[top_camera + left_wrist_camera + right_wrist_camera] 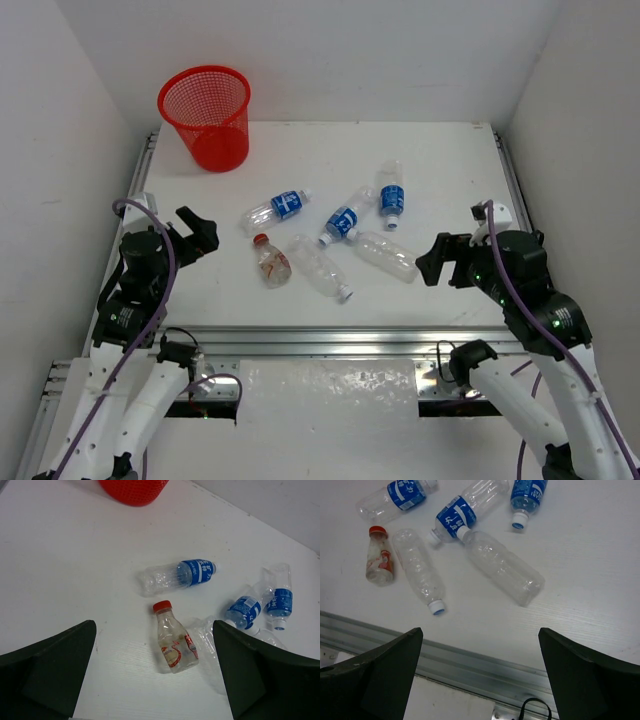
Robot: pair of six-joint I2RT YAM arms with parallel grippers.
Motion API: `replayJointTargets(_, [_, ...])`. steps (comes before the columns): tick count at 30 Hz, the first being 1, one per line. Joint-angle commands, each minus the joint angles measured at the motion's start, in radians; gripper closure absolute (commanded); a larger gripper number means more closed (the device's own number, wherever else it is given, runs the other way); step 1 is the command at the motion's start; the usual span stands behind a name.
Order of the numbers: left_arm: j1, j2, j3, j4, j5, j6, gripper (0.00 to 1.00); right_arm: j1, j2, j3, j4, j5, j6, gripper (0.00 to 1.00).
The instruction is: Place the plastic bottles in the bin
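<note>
Both arms are up off the white desk (440,170). The left gripper (196,233) hangs by the left edge, fingers spread wide, holding nothing. The right gripper (438,260) is by the right edge in the same state: jaws wide apart, empty.

The round red plastic mesh wastebasket (205,115) stands upright in the far-left corner, well apart from the bottles.

Six small clear plastic bottles lie on their sides in a loose cluster mid-desk, somewhat nearer the near edge:
- first blue-labelled bottle (276,207): left side of the cluster, cap pointing right and slightly toward the far edge.
- second blue-labelled bottle (344,221): lies diagonally, cap toward the near-left.
- third blue-labelled bottle (391,196): roughly parallel to the side edges, cap toward the near edge, just beside the second.
- red-capped brownish bottle (271,262): near-left of the cluster, cap toward the far edge.
- unlabelled bottle with a blue cap (318,266): just beside the red-capped one, cap toward the near edge.
- second unlabelled bottle (386,256): closest to the right gripper. Its neck end looks to be touching the second blue-labelled bottle's label, but I can't be sure from these views.
</note>
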Motion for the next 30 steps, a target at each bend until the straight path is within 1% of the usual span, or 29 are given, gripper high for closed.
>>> replayJointTargets(1, [0.002,-0.007,0.019,0.03,0.011,0.002,0.0,-0.004,0.002,-0.022,0.099,0.031,-0.024,0.01])
replayJointTargets(4, [0.002,-0.013,0.016,0.032,0.02,0.005,0.0,-0.005,0.02,-0.053,0.138,0.054,-0.031,0.01])
replayJointTargets(5, [0.002,-0.018,0.016,0.034,0.022,0.005,0.0,-0.004,0.051,-0.06,0.151,0.052,-0.04,0.01])
replayJointTargets(7, [0.002,-0.021,0.016,0.037,0.024,0.005,0.0,-0.004,0.098,-0.083,0.207,0.019,-0.065,0.01])
replayJointTargets(8, [0.002,-0.021,0.013,0.038,0.027,0.005,0.0,-0.004,0.162,-0.089,0.226,-0.006,-0.103,0.01])
replayJointTargets(10, [0.002,-0.018,0.013,0.041,0.03,0.007,0.0,-0.002,0.242,-0.08,0.258,-0.004,-0.134,0.01])
replayJointTargets(11, [0.002,-0.013,0.012,0.041,0.037,0.008,0.0,0.008,0.329,-0.077,0.266,0.015,-0.184,0.01])
replayJointTargets(12, [0.002,-0.008,0.013,0.041,0.039,0.01,0.0,0.018,0.377,-0.061,0.272,0.063,-0.211,0.01])
replayJointTargets(13, [0.002,-0.004,0.012,0.041,0.04,0.01,0.0,0.028,0.425,-0.051,0.286,0.084,-0.24,0.01])
replayJointTargets(14, [0.002,0.005,0.013,0.041,0.045,0.011,0.0,0.056,0.513,-0.042,0.289,0.107,-0.295,0.01])
replayJointTargets(15, [0.002,0.008,0.015,0.041,0.047,0.013,0.0,0.067,0.555,-0.021,0.291,0.121,-0.323,0.01])
replayJointTargets(17, [0.001,0.015,0.015,0.041,0.053,0.014,0.0,0.088,0.624,-0.011,0.304,0.115,-0.396,0.01])
replayJointTargets(18, [0.001,0.016,0.013,0.043,0.056,0.016,0.0,0.091,0.681,-0.014,0.317,0.093,-0.41,0.01])
replayJointTargets(21, [0.001,0.015,0.012,0.046,0.06,0.017,0.0,0.105,0.778,-0.025,0.373,0.065,-0.491,0.01])
replayJointTargets(23, [0.001,0.015,0.012,0.047,0.063,0.017,0.0,0.126,0.822,-0.028,0.425,0.1,-0.525,0.01])
replayJointTargets(25, [0.001,0.015,0.012,0.049,0.065,0.019,0.0,0.148,0.884,-0.04,0.494,0.167,-0.559,0.01])
replayJointTargets(29, [0.001,0.015,0.012,0.05,0.07,0.02,0.0,0.168,0.973,-0.072,0.576,0.232,-0.58,0.06])
replayJointTargets(30, [0.001,0.015,0.012,0.049,0.071,0.022,0.0,0.173,0.985,-0.085,0.62,0.252,-0.584,0.07])
